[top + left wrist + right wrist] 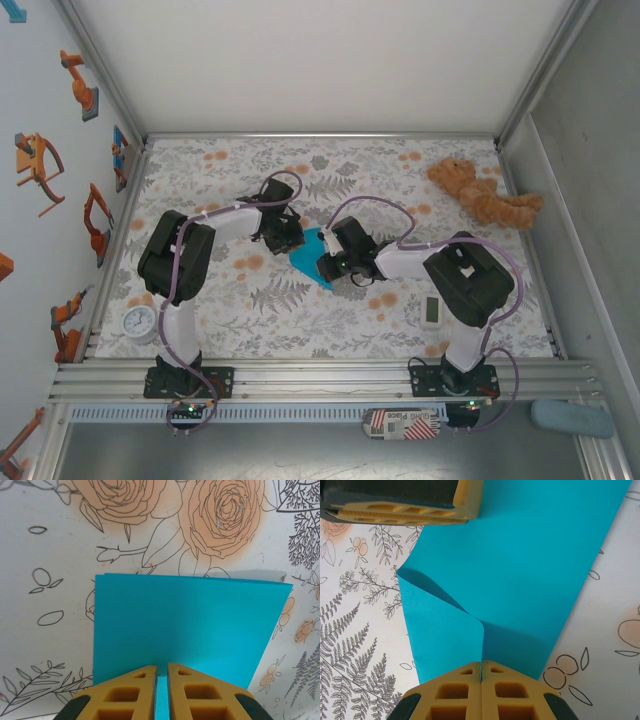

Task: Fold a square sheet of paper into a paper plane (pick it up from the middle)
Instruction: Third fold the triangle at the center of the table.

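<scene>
The square sheet of paper (305,252) is bright cyan-blue and lies partly folded on the floral cloth at mid-table, between both grippers. In the left wrist view the paper (190,625) lies flat in two layers. My left gripper (162,666) has its tips down on the near part, jaws open by a thin slit. In the right wrist view a flap of the paper (530,565) curls up. Its edge runs into my right gripper (481,662), which is shut on it. The left gripper's fingers (405,502) rest at the sheet's left edge. Seen from above, the left gripper (287,238) and right gripper (328,265) face each other.
A brown teddy bear (485,192) lies at the back right. A small white timer (431,310) sits beside the right arm's base, and a round white dial (140,322) near the left arm's base. Walls close in the table on three sides.
</scene>
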Tool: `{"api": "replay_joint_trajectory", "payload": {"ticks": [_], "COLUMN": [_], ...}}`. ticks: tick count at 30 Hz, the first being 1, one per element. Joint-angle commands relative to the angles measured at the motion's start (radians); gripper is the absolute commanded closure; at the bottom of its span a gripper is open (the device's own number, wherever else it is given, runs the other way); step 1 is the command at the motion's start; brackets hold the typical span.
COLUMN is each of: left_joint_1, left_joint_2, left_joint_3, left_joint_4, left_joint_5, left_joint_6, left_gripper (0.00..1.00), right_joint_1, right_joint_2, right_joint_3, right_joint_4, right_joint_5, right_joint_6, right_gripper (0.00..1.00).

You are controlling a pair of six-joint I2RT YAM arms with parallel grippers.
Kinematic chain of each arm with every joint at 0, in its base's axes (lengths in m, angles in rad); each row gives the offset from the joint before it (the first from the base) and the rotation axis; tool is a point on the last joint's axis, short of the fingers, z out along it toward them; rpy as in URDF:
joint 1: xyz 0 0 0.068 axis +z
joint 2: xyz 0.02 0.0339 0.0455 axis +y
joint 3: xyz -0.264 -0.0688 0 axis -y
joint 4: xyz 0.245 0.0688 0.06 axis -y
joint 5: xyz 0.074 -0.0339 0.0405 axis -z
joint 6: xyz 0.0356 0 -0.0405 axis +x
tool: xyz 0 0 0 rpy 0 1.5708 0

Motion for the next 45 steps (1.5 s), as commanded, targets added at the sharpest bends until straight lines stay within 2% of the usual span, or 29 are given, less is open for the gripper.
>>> {"api": "replay_joint_trajectory", "payload": {"ticks": [1, 32, 38, 41, 45], "left_joint_1": [0.0, 0.004, 0.026, 0.027, 0.019], "left_joint_2": [0.034, 0.032, -0.046, -0.11, -0.217], "left_joint_3": [0.005, 0.029, 0.046, 0.027, -0.086], "left_joint_4": [-0.075, -0.082, -0.092, -0.073, 0.054], "left_joint_5": [-0.017, -0.001, -0.023, -0.036, -0.012], "left_joint_6": [0.029, 0.04, 0.052, 0.036, -0.056], "left_gripper": [0.85, 0.85, 0.85, 0.81, 0.78], "right_joint_1": [-0.004, -0.005, -0.006, -0.007, -0.007], "right_joint_2": [-0.035, 0.018, 0.027, 0.026, 0.029], "right_joint_3": [-0.009, 0.001, 0.004, 0.006, 0.009], "right_joint_4": [-0.003, -0.035, -0.04, -0.04, -0.042], "right_joint_5": [0.009, 0.029, 0.03, 0.029, 0.028], "right_joint_6": [0.015, 0.011, 0.009, 0.008, 0.01], "right_gripper": [1.0, 1.0, 1.0, 1.0, 1.0]}}
